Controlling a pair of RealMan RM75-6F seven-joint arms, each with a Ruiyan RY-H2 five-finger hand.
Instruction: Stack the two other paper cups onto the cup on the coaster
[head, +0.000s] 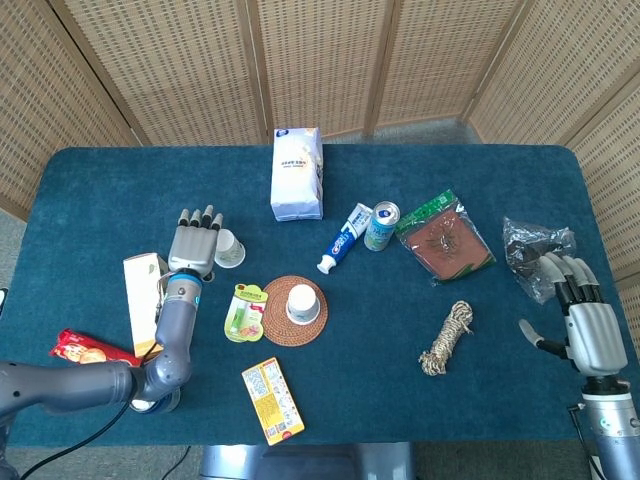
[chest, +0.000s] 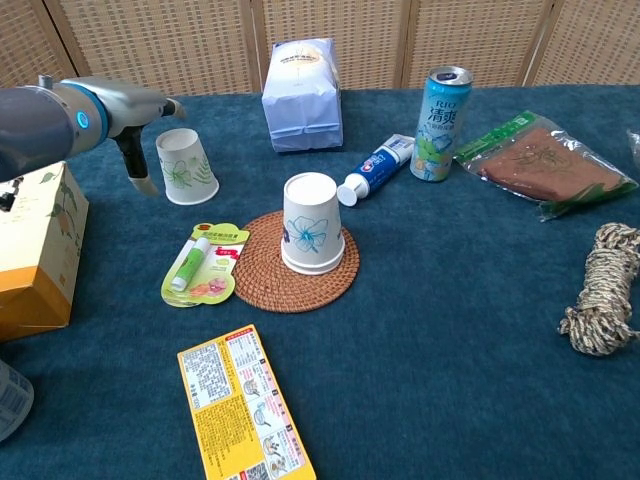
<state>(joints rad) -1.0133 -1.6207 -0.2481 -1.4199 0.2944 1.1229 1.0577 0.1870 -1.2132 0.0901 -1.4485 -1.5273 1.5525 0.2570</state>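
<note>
Blue-clothed bench (head: 90, 190) before woven screens. Nearest the camera, left hand (head: 195, 247) raised with fingers (head: 197, 218) spread and grasping nothing; loose paper cup (chest: 186, 166) just beside them on the inward side, standing mouth-down, long axis upright, seemingly untouched. Further inward from those fingers and a little nearer the robot, the cup on the coaster (chest: 312, 237), also inverted, on its woven coaster (chest: 268, 283), with a lip-balm card (chest: 201, 264) lying between. Only one loose cup visible; a second cannot be found. Right hand (head: 588, 326) well apart at the far bench edge, fingers released and empty, near a dark plastic bag (head: 530, 247). Clearly the left hand's job: sideways reach inward onto the cup wall.
</note>
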